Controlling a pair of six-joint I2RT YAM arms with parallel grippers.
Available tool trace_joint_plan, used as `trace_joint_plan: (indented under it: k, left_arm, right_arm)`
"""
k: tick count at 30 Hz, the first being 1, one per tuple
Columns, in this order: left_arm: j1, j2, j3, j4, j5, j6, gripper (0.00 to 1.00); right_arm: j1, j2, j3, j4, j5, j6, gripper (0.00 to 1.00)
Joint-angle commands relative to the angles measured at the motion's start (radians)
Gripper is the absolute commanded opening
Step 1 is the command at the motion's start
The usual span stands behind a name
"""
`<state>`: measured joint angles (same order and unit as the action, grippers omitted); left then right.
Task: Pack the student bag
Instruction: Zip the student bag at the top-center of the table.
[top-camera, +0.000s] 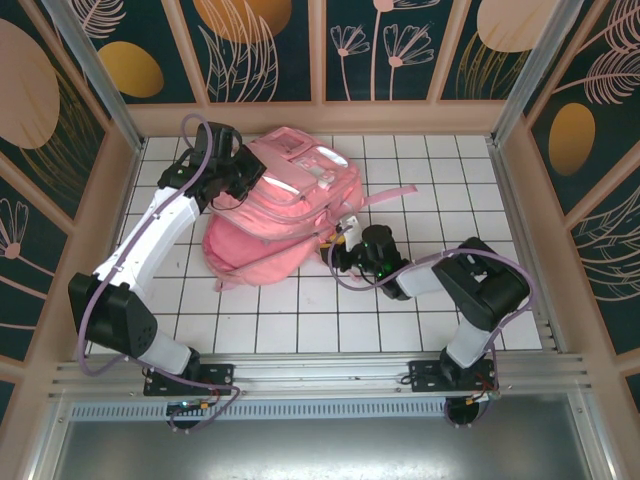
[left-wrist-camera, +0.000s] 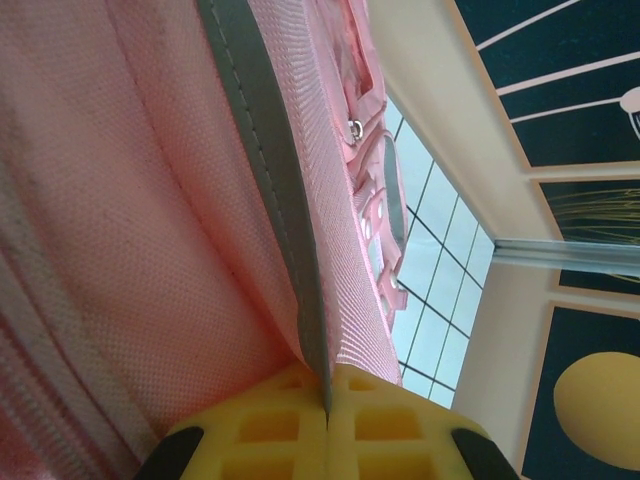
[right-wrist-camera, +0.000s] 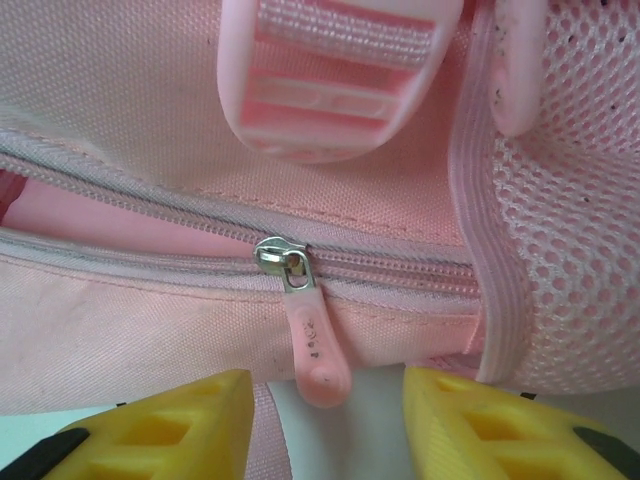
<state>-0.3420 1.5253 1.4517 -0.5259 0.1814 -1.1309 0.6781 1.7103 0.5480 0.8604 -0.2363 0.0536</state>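
On the near right side of the student bag (top-camera: 280, 215), the right gripper (right-wrist-camera: 325, 400) stands open. Its 2 yellow fingers are spread apart on either side of 1 pink zipper pull (right-wrist-camera: 315, 350) without touching it. The pull hangs from 1 metal slider (right-wrist-camera: 278, 255) on a zip line that is gaping to the left of the slider and closed to the right of it. Just above the slider lies 1 pink plastic buckle (right-wrist-camera: 330, 80), and to the right of it is 1 mesh panel (right-wrist-camera: 580, 200).

The 1 bag lies on the white tiled table (top-camera: 300, 320), in the middle and towards the far left, with 1 long strap (top-camera: 385, 195) trailing from its right side.

At the bag's far left side, the left gripper (left-wrist-camera: 326, 395) is clamped closed. Its 2 fingers are pressed together on the bag's silvery stripe (left-wrist-camera: 270, 170), which runs away from the pinch across the pink fabric.

Beyond the bag stand dark walls (top-camera: 270, 50) with leaf and circle patterns.
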Motion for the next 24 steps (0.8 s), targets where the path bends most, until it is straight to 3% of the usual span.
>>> trace_joint_plan:
  k: [1, 8, 17, 24]
  left_arm:
    - [-0.006, -0.045, 0.002, 0.136, 0.088, -0.004, 0.0]
    - [-0.008, -0.048, -0.014, 0.159, 0.105, -0.016, 0.0]
    - [-0.008, -0.048, -0.025, 0.174, 0.102, -0.024, 0.0]
    - [-0.008, -0.033, -0.04, 0.195, 0.103, -0.037, 0.0]
  right_arm:
    - [0.009, 0.034, 0.036, 0.054, -0.014, -0.008, 0.43]
    - [0.018, 0.098, 0.111, 0.037, -0.015, 0.007, 0.4]
    - [0.038, 0.128, 0.133, 0.023, -0.035, 0.01, 0.01]
    - [0.056, 0.038, 0.058, 0.043, -0.038, -0.004, 0.0]
